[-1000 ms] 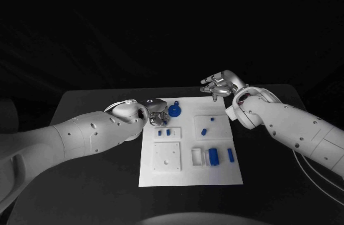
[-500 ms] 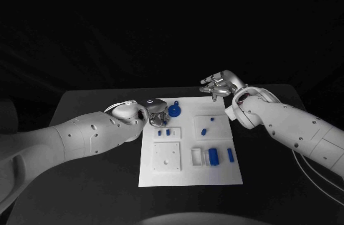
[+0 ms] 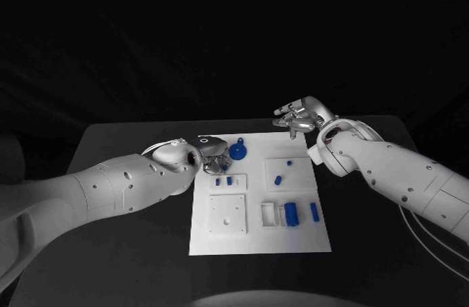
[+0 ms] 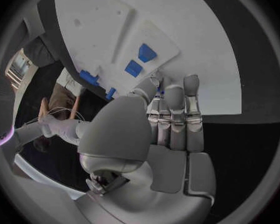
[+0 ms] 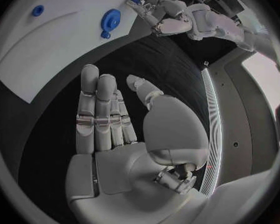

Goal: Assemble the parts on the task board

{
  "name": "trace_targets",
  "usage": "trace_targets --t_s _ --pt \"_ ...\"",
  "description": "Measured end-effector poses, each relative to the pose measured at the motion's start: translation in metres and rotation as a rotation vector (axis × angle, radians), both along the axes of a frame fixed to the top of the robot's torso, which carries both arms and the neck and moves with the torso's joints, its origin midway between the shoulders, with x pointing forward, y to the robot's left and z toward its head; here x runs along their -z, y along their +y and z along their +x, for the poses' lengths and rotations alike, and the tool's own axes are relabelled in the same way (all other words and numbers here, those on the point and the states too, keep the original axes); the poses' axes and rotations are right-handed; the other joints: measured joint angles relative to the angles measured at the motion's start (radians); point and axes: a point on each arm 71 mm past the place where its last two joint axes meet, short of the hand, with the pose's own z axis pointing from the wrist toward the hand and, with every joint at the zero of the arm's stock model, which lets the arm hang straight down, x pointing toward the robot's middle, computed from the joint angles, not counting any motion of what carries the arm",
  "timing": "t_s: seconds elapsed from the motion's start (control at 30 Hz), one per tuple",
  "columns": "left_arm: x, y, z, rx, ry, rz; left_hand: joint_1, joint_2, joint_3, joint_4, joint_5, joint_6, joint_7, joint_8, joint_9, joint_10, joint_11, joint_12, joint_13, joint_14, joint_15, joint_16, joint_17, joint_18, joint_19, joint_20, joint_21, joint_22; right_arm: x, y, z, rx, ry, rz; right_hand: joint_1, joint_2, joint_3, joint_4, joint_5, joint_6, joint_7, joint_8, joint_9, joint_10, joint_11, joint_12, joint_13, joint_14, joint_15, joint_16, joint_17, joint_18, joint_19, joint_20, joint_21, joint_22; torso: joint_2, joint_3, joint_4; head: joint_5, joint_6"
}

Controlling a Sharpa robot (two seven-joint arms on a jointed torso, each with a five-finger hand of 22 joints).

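Almost nothing is changed since a second ago: the left hand (image 3: 212,159), nearly closed, is kept over the task board (image 3: 258,242), the right hand (image 3: 300,115) open beyond it, so assembly is judged stalled.

The left hand (image 3: 210,156) and its forearm lie over the left edge of the task board (image 3: 259,242), blocking that side near the round blue part (image 3: 238,150) in the board's upper middle. The right hand (image 3: 299,115) hangs off the board's upper right corner, above bare worktop (image 3: 117,141). The raised white blocks and upright blue parts (image 3: 290,212) crowd the board's centre and right; its lower strip is bare
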Motion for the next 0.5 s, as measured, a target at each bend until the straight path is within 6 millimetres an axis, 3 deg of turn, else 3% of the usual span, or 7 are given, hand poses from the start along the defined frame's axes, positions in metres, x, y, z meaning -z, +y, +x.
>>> trace_targets --t_s 0.5 --pt "0.0021 0.0068 -0.0003 -0.011 -0.002 0.01 0.008 -0.027 0.018 -0.006 -0.01 -0.143 -0.01 0.004 -0.002 0.0 0.0 0.0 -0.001 0.0 0.0 -0.008 -0.003 0.0 0.0 0.0 -0.004 0.001 0.0019 -0.0027 -0.0002 0.005 0.006 -0.006 -0.005 -0.005 0.004 -0.004 0.0 0.001 0.001 0.0 0.0 -0.027 0.007 -0.004 -0.002 0.001 0.003 0.004 -0.004 0.001 -0.004 0.004 0.004 -0.001 0.0 0.0 0.0004 -0.001 -0.002"
